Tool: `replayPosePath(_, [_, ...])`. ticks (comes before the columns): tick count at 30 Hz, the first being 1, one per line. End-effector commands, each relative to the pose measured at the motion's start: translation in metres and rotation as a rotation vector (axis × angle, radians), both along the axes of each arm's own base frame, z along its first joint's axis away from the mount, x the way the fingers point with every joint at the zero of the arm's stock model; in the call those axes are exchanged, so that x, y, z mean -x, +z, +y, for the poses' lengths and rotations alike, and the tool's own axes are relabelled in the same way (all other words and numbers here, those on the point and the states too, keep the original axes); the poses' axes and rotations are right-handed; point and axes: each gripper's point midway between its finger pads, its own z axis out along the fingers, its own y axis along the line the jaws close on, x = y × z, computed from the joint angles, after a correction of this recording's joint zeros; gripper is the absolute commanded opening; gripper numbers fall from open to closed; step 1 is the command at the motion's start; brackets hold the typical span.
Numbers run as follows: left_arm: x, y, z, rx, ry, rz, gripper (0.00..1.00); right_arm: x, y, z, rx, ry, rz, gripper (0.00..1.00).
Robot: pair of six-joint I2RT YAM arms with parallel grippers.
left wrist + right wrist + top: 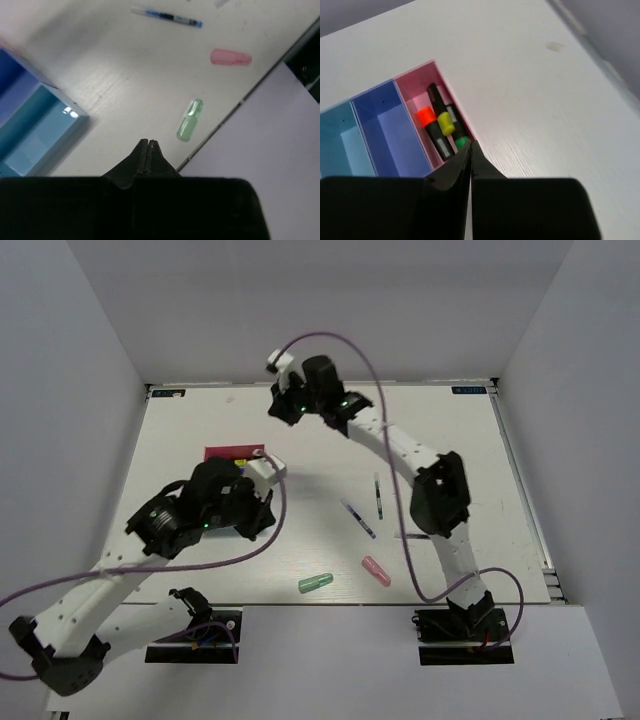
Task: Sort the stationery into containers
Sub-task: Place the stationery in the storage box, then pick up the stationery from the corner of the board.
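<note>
Left gripper [148,145] closest in: jaws pressed together tip to tip, nothing between them, hanging over bare white table [130,75].

Just ahead and right of those tips, green capsule [189,120] lying flat, long axis slanting toward the table's near edge, just beside that edge. In the overhead view, same green capsule [316,582] running roughly left-right, right end a little farther back. Pink capsule [230,57] beyond it, also near the edge, apart from the green one; from above [376,569], lying on a diagonal.

Farther out, 2 thin pens: 1 diagonal [358,518], seen from the left wrist with blue on its barrel [167,16]; the other [378,498] pointing nearly front to back, the pair close but not touching.

Left of the left gripper, light blue bin [45,125], open top, corner toward the capsule, open tabletop between them.

Right gripper [471,145] likewise closed, jaws meeting, gripping nothing, held in the air behind and to the right of the pink bin. Joined alongside: dark blue bin [385,125]. Inside the pink bin, 3 black markers lying lengthwise along it: orange cap [425,116], yellow cap [445,122], green cap [461,142]. Wide open table to the right of the bins.
</note>
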Motion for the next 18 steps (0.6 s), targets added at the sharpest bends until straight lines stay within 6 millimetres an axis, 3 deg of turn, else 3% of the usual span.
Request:
replayPosePath(1, [0.027,-0.024,-0.024,-0.038,-0.172,0.143,0.0,0.003,0.048,-0.1,0.188,-0.259,0.059,0.02])
replayPosePath(2, [0.031,-0.032,-0.029,-0.061,-0.203,0.153,0.02,0.013,0.044,-0.117,0.239,-0.257,0.076,0.24])
replayPosePath(3, [0.03,-0.05,-0.037,-0.124,-0.21,0.185,0.1,0.032,0.023,-0.152,0.353,-0.264,0.187,0.65])
replayPosePath(4, [0.023,-0.064,-0.033,-0.185,-0.166,0.185,0.18,0.043,0.005,-0.168,0.421,-0.266,0.236,0.79])
replayPosePath(5, [0.031,-0.09,-0.04,-0.277,-0.161,0.261,0.24,0.052,-0.012,-0.186,0.485,-0.277,0.284,0.84])
replayPosePath(6, [0.025,-0.1,-0.034,-0.355,-0.113,0.25,0.25,0.06,-0.019,-0.216,0.543,-0.318,0.349,0.88])
replayPosePath(7, [0.02,-0.103,-0.034,-0.399,-0.086,0.236,0.28,0.071,-0.03,-0.234,0.6,-0.336,0.419,0.85])
replayPosePath(8, [0.03,-0.122,-0.044,-0.474,-0.123,0.265,0.3,0.086,-0.051,-0.25,0.64,-0.358,0.516,0.76])
replayPosePath(9, [0.034,-0.127,-0.048,-0.494,-0.142,0.267,0.34,0.088,-0.05,-0.275,0.622,-0.395,0.581,0.46])
replayPosePath(10, [0.037,-0.133,-0.054,-0.504,-0.164,0.268,0.46,0.104,-0.063,-0.281,0.615,-0.374,0.665,0.33])
replayPosePath(11, [0.045,-0.144,-0.064,-0.533,-0.207,0.27,0.5,0.115,-0.069,-0.291,0.595,-0.377,0.7,0.27])
replayPosePath(12, [0.053,-0.152,-0.068,-0.549,-0.25,0.265,0.53,0.115,-0.061,-0.303,0.522,-0.403,0.731,0.25])
replayPosePath(15, [0.062,-0.174,-0.076,-0.574,-0.314,0.248,0.58,0.142,-0.084,-0.319,0.46,-0.408,0.817,0.25])
replayPosePath(16, [0.06,-0.177,-0.083,-0.555,-0.315,0.235,0.59,0.141,-0.072,-0.315,0.401,-0.393,0.772,0.26])
replayPosePath(17, [0.061,-0.181,-0.085,-0.554,-0.321,0.242,0.59,0.151,-0.082,-0.32,0.404,-0.395,0.81,0.26])
replayPosePath(18, [0.06,-0.183,-0.091,-0.532,-0.325,0.235,0.62,0.154,-0.08,-0.322,0.392,-0.399,0.817,0.26])
